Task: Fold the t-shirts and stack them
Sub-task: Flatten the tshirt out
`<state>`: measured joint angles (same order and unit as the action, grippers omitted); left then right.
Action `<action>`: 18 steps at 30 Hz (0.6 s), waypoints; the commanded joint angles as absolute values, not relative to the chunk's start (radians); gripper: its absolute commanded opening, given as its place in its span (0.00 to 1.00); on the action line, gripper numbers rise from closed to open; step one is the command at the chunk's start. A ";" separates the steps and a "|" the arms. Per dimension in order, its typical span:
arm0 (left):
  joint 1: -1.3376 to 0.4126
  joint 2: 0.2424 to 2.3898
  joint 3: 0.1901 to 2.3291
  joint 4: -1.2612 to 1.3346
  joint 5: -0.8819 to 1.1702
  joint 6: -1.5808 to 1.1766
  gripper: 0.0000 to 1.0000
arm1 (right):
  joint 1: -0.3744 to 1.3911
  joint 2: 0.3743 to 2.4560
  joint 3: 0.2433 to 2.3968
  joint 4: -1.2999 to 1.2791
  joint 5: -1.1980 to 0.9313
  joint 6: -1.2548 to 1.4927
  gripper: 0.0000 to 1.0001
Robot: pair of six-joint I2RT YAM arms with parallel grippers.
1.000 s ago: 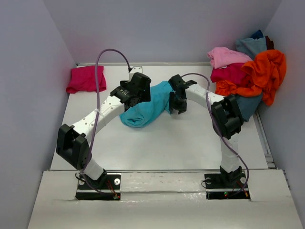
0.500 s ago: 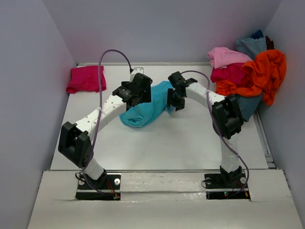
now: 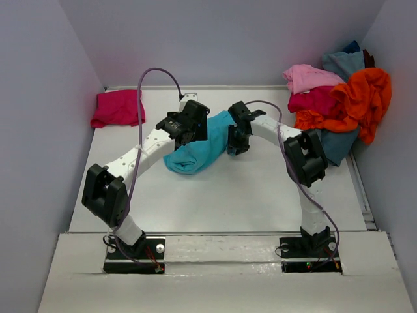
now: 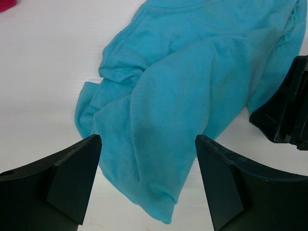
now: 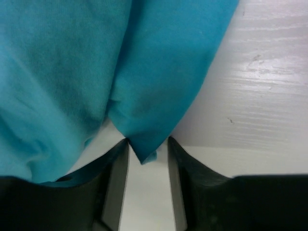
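Note:
A bright turquoise t-shirt (image 3: 194,155) lies crumpled mid-table. My left gripper (image 3: 187,128) hovers over its left part, open wide, and the cloth (image 4: 192,86) shows below between the fingers (image 4: 72,178) without touching them. My right gripper (image 3: 236,139) is at the shirt's right edge. In the right wrist view a pointed corner of the turquoise cloth (image 5: 159,72) pokes in between the fingertips (image 5: 118,163), which stand a narrow gap apart around it (image 5: 147,142). A magenta-pink t-shirt (image 3: 117,108) lies folded at the back left.
A heap of t-shirts fills the back right corner: light pink (image 3: 309,77), crimson (image 3: 316,101), orange (image 3: 362,98) and dusty blue (image 3: 342,63). Walls close in the table on three sides. The right gripper's black body (image 4: 288,110) shows at the left wrist view's right edge.
My right gripper has slid a little left onto the turquoise shirt's edge and its fingers have come closer together. The left gripper has shifted only slightly.

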<state>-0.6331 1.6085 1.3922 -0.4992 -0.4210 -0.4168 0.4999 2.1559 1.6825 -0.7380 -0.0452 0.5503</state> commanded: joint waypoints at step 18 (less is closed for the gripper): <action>-0.623 1.510 1.266 -0.492 -0.362 -0.449 0.88 | 0.508 1.933 1.842 -0.888 0.089 0.483 0.07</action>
<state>-0.6262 1.6058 1.3540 -0.4889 -0.3901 -0.4206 0.4999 2.1052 1.7153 -0.8032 -0.0082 0.5308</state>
